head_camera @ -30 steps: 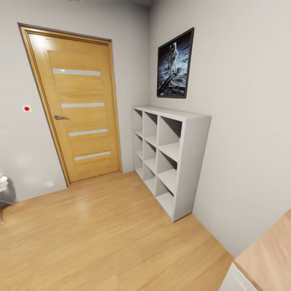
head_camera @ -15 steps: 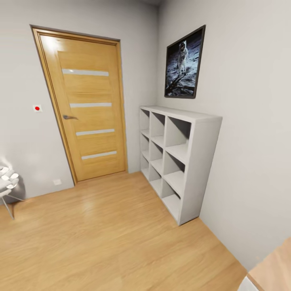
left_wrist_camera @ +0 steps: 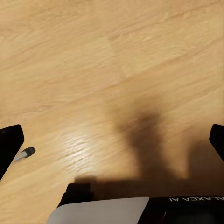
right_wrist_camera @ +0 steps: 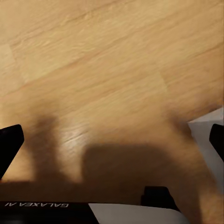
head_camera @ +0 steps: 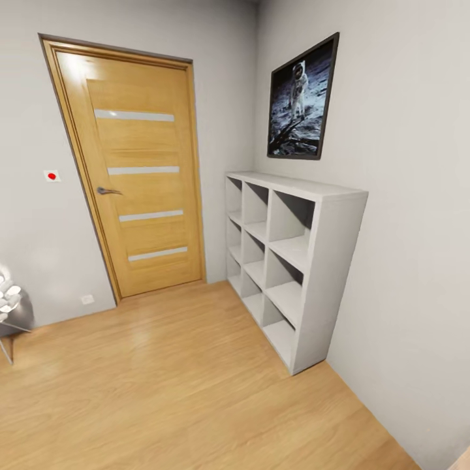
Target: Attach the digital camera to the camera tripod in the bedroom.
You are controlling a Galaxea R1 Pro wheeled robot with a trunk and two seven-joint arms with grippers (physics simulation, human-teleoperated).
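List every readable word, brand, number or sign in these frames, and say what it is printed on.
"GALAXEA AI", upside down, on the black arm housing in the left wrist view.
"GALAXEA AI", upside down, on the black arm housing in the right wrist view.
Red dot on the white wall plate beside the door: no lettering.
Astronaut poster: no text.

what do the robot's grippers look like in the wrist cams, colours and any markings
Left gripper: black fingertips at both picture edges, black body with white "GALAXEA AI" lettering shown upside down, plus a pale grey panel. Right gripper: the same black fingertips, black body, white lettering and pale grey panel.
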